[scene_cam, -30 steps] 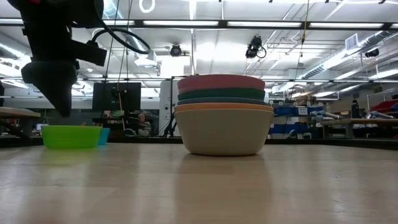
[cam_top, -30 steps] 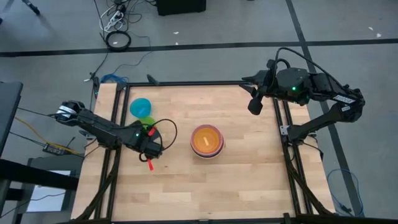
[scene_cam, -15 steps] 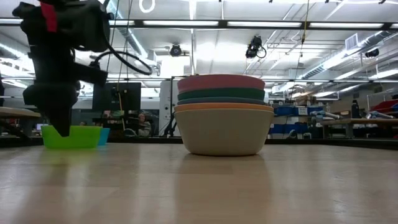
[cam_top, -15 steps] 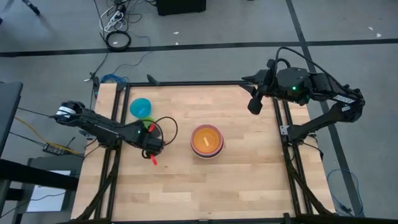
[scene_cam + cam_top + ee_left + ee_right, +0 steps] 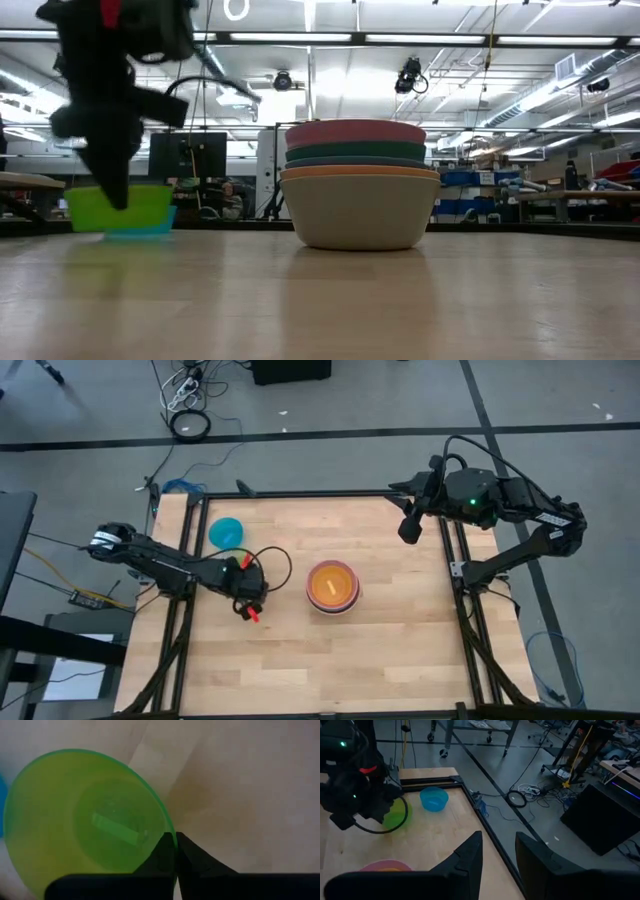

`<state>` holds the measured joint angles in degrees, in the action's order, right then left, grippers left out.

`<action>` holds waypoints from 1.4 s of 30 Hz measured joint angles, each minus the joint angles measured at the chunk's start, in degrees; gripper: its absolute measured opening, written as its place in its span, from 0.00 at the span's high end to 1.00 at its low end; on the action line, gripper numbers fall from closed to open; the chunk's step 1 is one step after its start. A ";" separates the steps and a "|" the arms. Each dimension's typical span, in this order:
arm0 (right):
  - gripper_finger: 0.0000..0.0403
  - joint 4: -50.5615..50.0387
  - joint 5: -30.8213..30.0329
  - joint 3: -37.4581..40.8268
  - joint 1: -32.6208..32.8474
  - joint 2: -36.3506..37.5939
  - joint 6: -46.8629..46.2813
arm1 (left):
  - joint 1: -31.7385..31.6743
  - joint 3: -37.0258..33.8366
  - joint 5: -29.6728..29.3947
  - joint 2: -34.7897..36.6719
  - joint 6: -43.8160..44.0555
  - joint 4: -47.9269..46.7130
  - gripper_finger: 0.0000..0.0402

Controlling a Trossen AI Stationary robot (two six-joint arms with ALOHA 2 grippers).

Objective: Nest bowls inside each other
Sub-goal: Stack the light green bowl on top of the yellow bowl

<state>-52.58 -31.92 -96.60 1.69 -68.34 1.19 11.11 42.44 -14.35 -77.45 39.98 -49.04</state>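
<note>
A lime green bowl is at the table's left, near a cyan bowl that rests on its base toward the far left corner. My left gripper points steeply down and is shut on the lime bowl; from above, the arm hides most of that bowl. In the middle stands a stack of nested bowls, pale grey at the bottom and pink on top. Raised over the far right edge, my right gripper is open and holds nothing. My left gripper pinches the lime bowl's rim on the side toward the stack, one finger inside the bowl and the other outside. The fingers come from above, slanting down. In the low view the bowl stays upright with its base a little off the table.
Black frame rails run along the table's edges. Bare wood lies between the stack and the near edge. Cables and a dark cabinet show on the floor beyond the table.
My left gripper has gone a little toward the stack, tipped steeper, sunk onto the lime bowl's rim and shut on it. In the low view the lime bowl now stands higher and larger than before, in front of the cyan bowl.
</note>
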 joint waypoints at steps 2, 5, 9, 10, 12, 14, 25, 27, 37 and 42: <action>0.75 0.02 0.00 0.00 0.00 0.00 -0.01 | 0.00 2.76 -0.02 0.00 -1.61 -0.19 0.99; 0.75 0.02 0.00 0.00 0.00 0.00 -0.02 | 0.00 7.49 -0.16 0.00 -3.91 -0.23 0.99; 0.75 0.02 0.00 0.00 0.00 0.00 0.00 | 0.02 14.82 -0.37 0.00 -5.67 -1.45 0.99; 0.75 0.02 0.00 0.00 0.00 0.00 0.00 | 0.19 16.90 -0.48 0.00 -6.56 -1.95 0.99; 0.75 0.02 0.00 0.00 0.00 0.00 0.00 | 0.61 21.21 -0.63 0.00 -8.47 -1.38 0.99; 0.75 0.02 0.00 0.00 0.00 0.00 0.00 | 1.04 25.45 -0.73 -0.11 -11.12 -0.35 0.99; 0.75 0.17 0.00 0.00 -0.02 0.00 0.20 | 0.96 45.41 2.39 -12.98 -24.85 3.10 0.99; 0.75 0.15 0.00 0.00 -0.02 0.00 0.22 | 0.94 48.90 4.23 -16.61 -26.85 2.52 0.99; 0.75 -0.25 0.00 0.00 -0.02 0.00 0.37 | 0.88 58.24 8.68 -28.40 -29.31 -3.46 0.99; 0.75 -0.26 0.00 0.00 -0.02 0.00 0.42 | 0.34 58.31 8.70 -29.89 -29.42 -2.80 0.99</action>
<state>-52.84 -31.92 -96.60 1.67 -68.34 1.61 11.45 100.75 -5.65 -107.34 10.56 -51.83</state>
